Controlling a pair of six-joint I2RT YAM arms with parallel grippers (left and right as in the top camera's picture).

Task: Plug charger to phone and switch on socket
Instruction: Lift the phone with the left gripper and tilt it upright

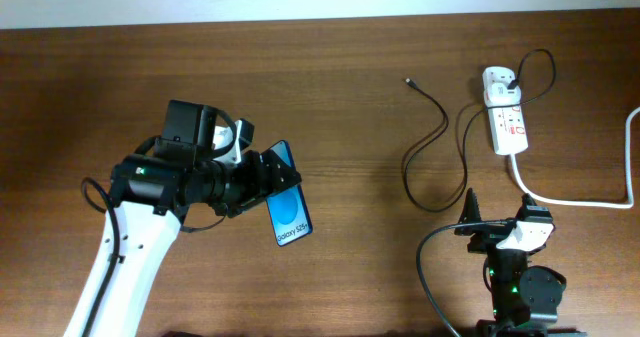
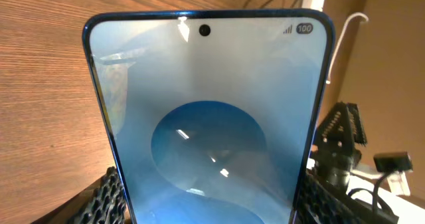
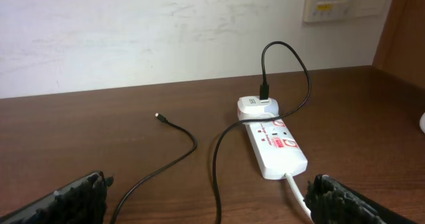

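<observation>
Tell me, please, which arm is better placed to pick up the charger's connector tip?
Probably right: the right fingers are open and empty, facing the loose connector tip of the charger, while the left fingers are shut on the phone.

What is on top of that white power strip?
On the socket, at its far end, sits a white adapter; the charger rises from it. Its pins and the outlet beneath are covered.

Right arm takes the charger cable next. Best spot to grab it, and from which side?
Grip the charger just behind its connector tip, the free end lying flat on the table. Come straight down from above, jaws straddling the cable's line. The far end is plugged in at the socket, so leave it.
</observation>
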